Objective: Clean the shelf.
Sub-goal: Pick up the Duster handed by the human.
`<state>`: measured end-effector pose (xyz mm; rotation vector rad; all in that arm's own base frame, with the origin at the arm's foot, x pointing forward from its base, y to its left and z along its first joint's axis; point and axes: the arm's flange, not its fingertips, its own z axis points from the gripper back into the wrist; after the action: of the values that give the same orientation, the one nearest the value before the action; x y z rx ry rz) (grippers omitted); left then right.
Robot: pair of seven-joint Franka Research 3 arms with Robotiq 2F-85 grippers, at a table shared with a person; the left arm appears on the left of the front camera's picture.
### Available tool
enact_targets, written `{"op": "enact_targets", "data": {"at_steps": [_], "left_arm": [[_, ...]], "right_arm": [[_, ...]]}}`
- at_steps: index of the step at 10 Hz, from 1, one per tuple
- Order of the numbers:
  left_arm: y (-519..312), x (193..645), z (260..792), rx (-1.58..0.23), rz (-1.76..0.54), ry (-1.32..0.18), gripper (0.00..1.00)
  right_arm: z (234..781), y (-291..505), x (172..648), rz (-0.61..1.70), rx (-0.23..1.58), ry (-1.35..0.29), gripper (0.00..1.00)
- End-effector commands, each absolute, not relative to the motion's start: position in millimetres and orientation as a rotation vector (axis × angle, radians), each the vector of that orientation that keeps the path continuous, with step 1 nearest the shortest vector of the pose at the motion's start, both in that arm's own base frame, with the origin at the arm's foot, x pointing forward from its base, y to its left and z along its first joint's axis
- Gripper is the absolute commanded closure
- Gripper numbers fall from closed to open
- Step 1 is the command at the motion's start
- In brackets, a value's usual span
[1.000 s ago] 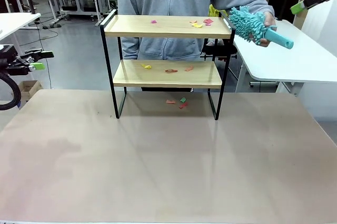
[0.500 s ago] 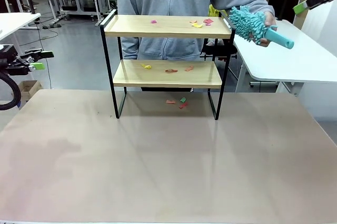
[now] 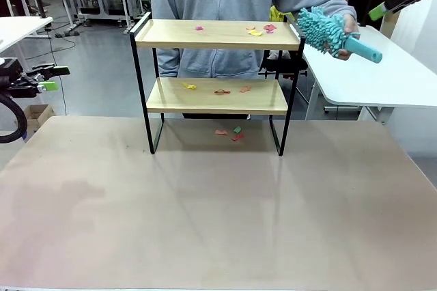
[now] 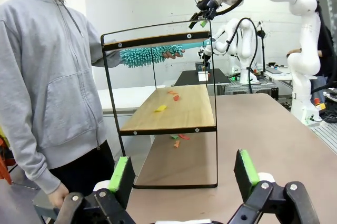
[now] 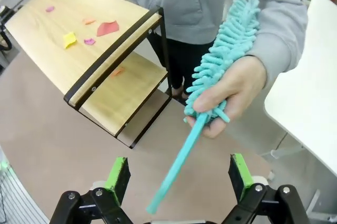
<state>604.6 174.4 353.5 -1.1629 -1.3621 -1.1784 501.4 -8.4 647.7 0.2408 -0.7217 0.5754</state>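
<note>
The shelf (image 3: 171,31) stands at the far middle of the table, with coloured paper scraps (image 3: 258,30) on its top board, its lower board and the table beneath. At the shelf's right end a person's hand (image 3: 349,28) holds a teal fluffy duster (image 3: 321,30), handle pointing right. My right gripper (image 3: 377,9) hovers open just right of that handle. In the right wrist view the duster (image 5: 221,50) handle runs down between my open right gripper (image 5: 178,179) fingers, ungripped. My left gripper (image 3: 54,78) is open off the table's left edge, facing the shelf (image 4: 184,111).
A white side table (image 3: 382,79) stands at the right, behind the duster. The person stands close behind the shelf. A broad stretch of beige tabletop (image 3: 218,202) lies in front of the shelf. Other tables stand far back left.
My right gripper has shifted a little to the left, closer to the duster's handle. The person's hand, the duster and my left arm have stayed put.
</note>
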Motion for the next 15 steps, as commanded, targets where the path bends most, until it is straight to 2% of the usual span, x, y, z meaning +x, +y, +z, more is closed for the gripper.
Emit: {"op": "enact_targets", "data": {"at_steps": [1,7,12,13,14,15], "left_arm": [[175.4,604.5,355.4,-1.159,-1.182,-1.367,0.00],[175.4,604.5,355.4,-1.159,-1.182,-1.367,0.00],[175.4,604.5,355.4,-1.159,-1.182,-1.367,0.00],[175.4,604.5,355.4,-1.159,-1.182,-1.367,0.00],[175.4,604.5,355.4,-1.159,-1.182,-1.367,0.00],[175.4,604.5,355.4,-1.159,-1.182,-1.367,0.00]], "right_arm": [[636.6,17.0,494.2,0.485,0.190,-0.644,0.00],[604.3,45.6,484.1,0.357,0.050,-0.578,0.00],[581.6,49.8,485.2,0.315,0.044,-0.577,0.00],[581.9,49.6,486.6,0.288,0.044,-0.583,0.58],[581.5,48.9,488.2,0.284,0.043,-0.581,0.58],[581.5,47.7,489.4,0.277,0.038,-0.571,1.00]]}}
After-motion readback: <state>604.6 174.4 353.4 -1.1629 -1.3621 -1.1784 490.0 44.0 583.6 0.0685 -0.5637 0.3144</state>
